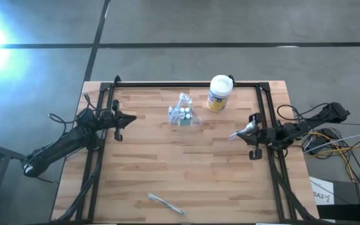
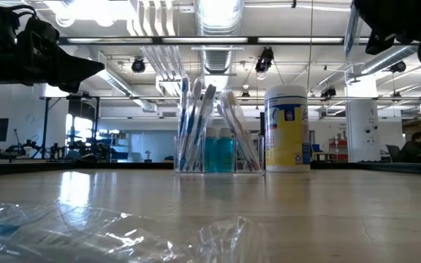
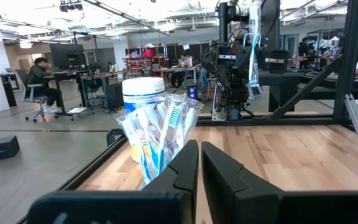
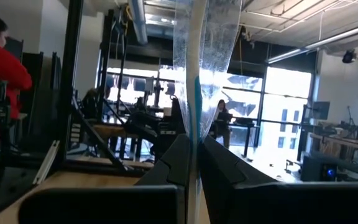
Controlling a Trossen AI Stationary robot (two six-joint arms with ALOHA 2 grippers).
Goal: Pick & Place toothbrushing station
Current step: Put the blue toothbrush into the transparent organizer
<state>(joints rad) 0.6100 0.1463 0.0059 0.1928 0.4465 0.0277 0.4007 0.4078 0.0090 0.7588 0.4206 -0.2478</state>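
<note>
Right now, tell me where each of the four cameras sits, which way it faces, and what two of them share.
High: above the table, looking straight down; both arms, holder, canister, wrapped brush.
Low: at tabletop height, looking level across; holder, canister; dark arm parts at the top corners.
Left wrist: on the left arm, facing the holder; shut left end effector shows.
Right wrist: on the right arm, facing the room; right end effector shut on a wrapped brush.
Shared: high, low and left wrist see holder and canister.

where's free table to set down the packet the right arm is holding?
Bare wood: the middle, between the left hand and right hand, and the near half, apart from a wrapped toothbrush at the front edge. Crowded: far centre, toothbrushing station beside the canister.
</note>
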